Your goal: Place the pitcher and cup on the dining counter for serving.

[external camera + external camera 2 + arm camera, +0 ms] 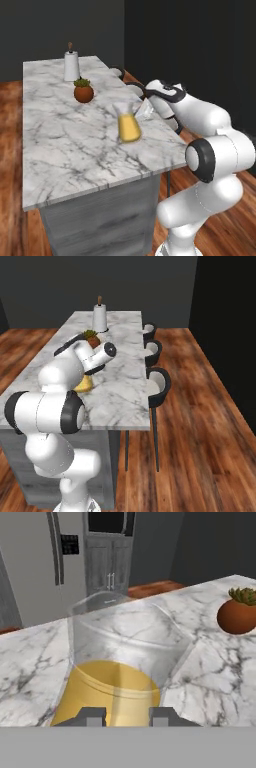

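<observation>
1. Glass carafe-shaped pitcher of amber liquid is held slightly tilted above white marble surface, near its edge.
2. End effector narrowly clamps its handle.
3. Placement step; next: release, retreat, fetch cup.

Light is even and soft, as in a plain render, with no clear source. The counter top is bright in the middle of each base view, while the walls along the upper frame are dim. Shadows are faint. The pitcher looks slightly smeared at centre. No glare, no bending at the edges.
</observation>
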Controlling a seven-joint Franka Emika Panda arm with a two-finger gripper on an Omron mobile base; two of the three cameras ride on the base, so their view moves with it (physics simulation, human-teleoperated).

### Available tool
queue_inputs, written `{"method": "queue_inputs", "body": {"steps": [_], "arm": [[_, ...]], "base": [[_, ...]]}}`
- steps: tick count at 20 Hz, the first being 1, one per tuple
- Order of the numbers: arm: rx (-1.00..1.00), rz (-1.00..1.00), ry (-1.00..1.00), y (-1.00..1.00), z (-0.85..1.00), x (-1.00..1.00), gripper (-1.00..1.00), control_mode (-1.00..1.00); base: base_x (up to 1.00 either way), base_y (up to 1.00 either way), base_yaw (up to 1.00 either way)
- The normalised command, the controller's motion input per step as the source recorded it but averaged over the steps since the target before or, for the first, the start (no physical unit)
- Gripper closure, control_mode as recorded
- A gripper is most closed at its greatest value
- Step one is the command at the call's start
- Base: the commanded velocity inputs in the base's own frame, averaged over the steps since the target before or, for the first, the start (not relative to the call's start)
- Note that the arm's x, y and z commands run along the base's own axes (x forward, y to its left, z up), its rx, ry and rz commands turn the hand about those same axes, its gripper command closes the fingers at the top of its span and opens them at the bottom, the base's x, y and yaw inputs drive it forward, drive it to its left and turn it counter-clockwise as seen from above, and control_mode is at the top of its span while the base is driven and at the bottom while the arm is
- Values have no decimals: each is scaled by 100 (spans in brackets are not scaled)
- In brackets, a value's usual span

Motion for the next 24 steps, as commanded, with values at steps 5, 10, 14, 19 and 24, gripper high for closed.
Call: {"method": "queue_inputs", "body": {"steps": [5, 10, 14, 19, 24], "arm": [[0, 4, -7, 0, -52, 1, 100, -100], [0, 7, -5, 0, -40, 0, 100, -100], [0, 7, -1, -1, -32, 0, 100, -100], [0, 4, -1, -11, -25, 0, 100, -100], [0, 0, -1, -24, -15, 0, -100, -100]], "base": [[0, 0, 0], [0, 0, 0], [0, 0, 0], [0, 0, 0], [0, 0, 0]]}}
